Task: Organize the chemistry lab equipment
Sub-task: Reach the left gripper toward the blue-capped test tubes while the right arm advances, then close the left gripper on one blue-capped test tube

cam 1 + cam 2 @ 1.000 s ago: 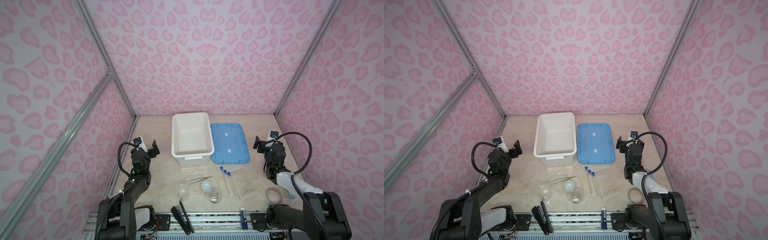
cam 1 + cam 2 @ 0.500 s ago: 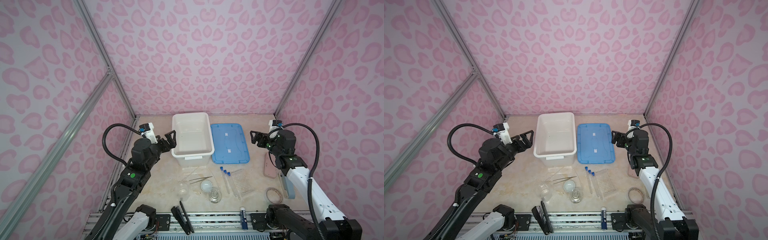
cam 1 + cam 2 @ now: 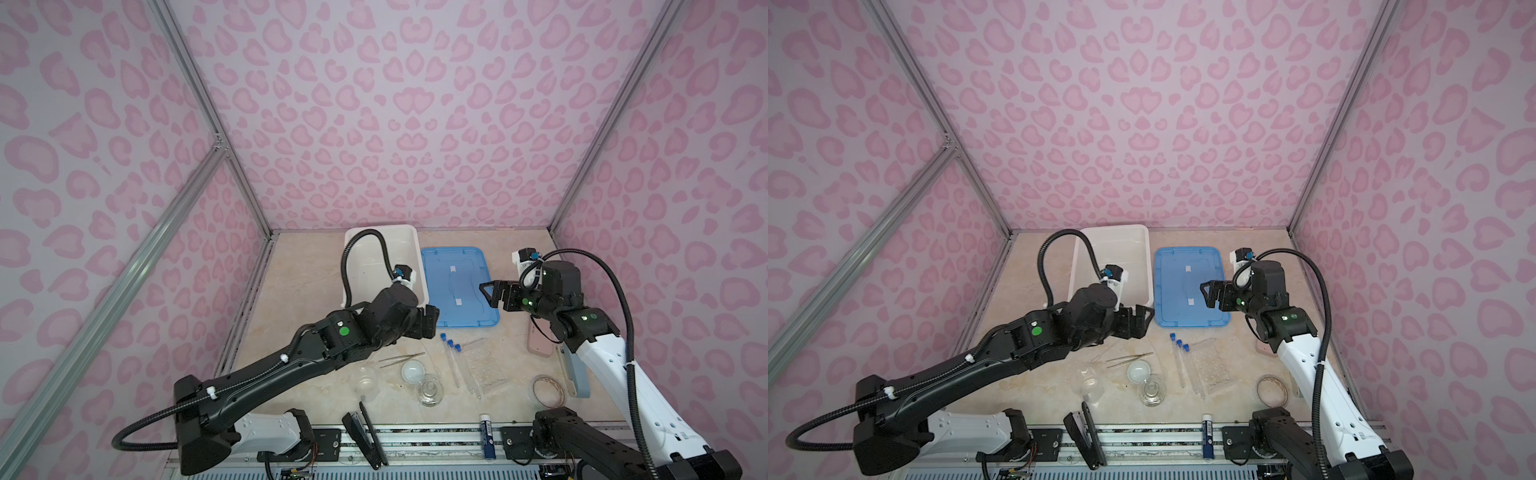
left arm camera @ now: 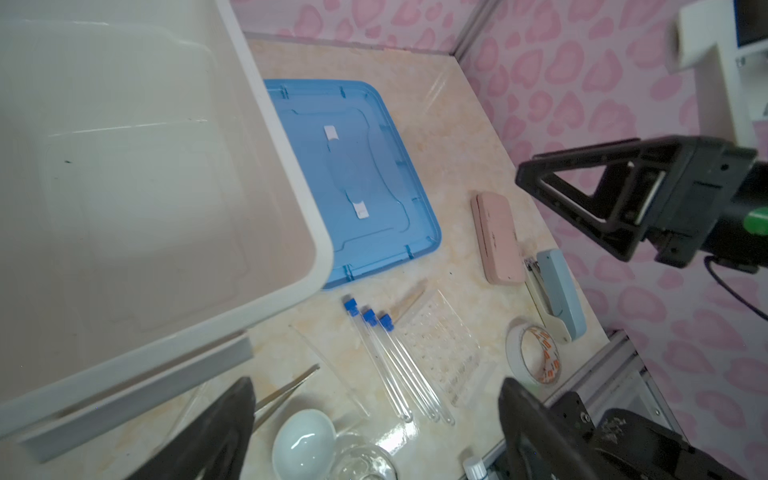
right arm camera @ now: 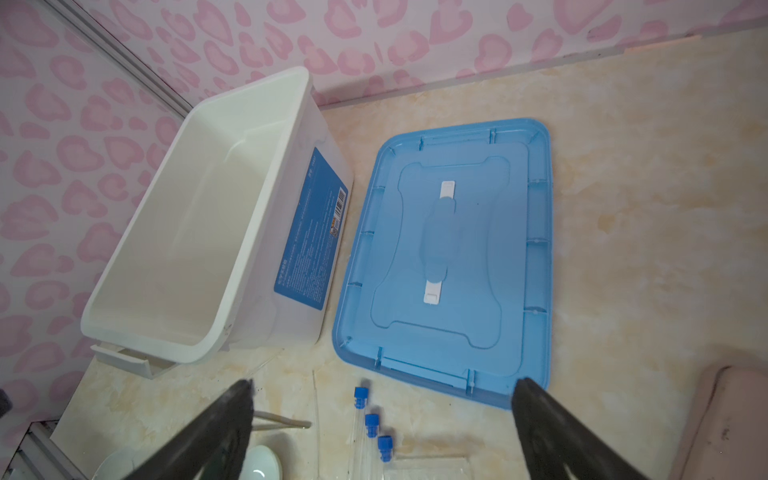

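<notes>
Pink-blotched walls [image 3: 374, 124] enclosed a beige marbled tabletop [image 3: 307, 270]. The left gripper [image 3: 432, 318] and right gripper [image 3: 489, 296] hung spread and empty above it. The blue-capped tubes [image 3: 450, 343], clear rack [image 3: 484, 365], tweezers [image 3: 401, 359] and flasks [image 3: 430, 390] lay near its front edge.

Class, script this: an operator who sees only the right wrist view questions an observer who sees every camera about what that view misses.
Operator: What lies past the clear rack, on my arm's side?
Observer: A tape roll lies flat on the table, beside a light blue stapler.
Operator: Is the left gripper carrying anything?
Observer: No, it is open and empty, above the table near the bin's front corner.
</notes>
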Robot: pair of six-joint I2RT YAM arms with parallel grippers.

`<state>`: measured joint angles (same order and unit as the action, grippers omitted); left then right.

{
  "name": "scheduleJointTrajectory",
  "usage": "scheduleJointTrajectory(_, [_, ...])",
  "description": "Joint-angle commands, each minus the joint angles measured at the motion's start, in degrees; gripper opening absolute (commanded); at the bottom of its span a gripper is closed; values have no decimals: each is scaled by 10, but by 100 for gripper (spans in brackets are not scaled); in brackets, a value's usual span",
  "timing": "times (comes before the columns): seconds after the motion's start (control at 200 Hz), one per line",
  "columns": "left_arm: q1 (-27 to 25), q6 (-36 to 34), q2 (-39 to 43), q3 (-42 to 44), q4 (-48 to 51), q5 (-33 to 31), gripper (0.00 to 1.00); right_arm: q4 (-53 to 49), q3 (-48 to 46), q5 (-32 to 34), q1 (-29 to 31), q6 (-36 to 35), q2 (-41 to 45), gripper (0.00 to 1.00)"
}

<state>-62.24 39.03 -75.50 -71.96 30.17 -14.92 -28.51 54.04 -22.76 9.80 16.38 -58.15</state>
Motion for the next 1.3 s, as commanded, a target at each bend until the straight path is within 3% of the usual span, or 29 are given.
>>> scheduleJointTrajectory(0.0, [-38, 25, -57, -22, 15, -12, 87, -51, -11, -9, 0, 24, 14, 98])
scheduleJointTrajectory(0.31, [-61, 36, -226, -48, -3, 32, 76, -41, -60, -29, -15, 12, 29, 98])
scheduleJointTrajectory(0.64, [-37, 44, -321, -47, -33, 61, 67, -29, -97, -50, -46, 7, 42, 97])
scheduleJointTrajectory(0.76, [-33, 49, -342, -48, -33, 58, 59, -29, -103, -44, -47, 2, 42, 97])
scheduleJointTrajectory(1.295, [-31, 47, -402, -83, -2, 46, 43, -26, -102, -30, -48, -1, 30, 96])
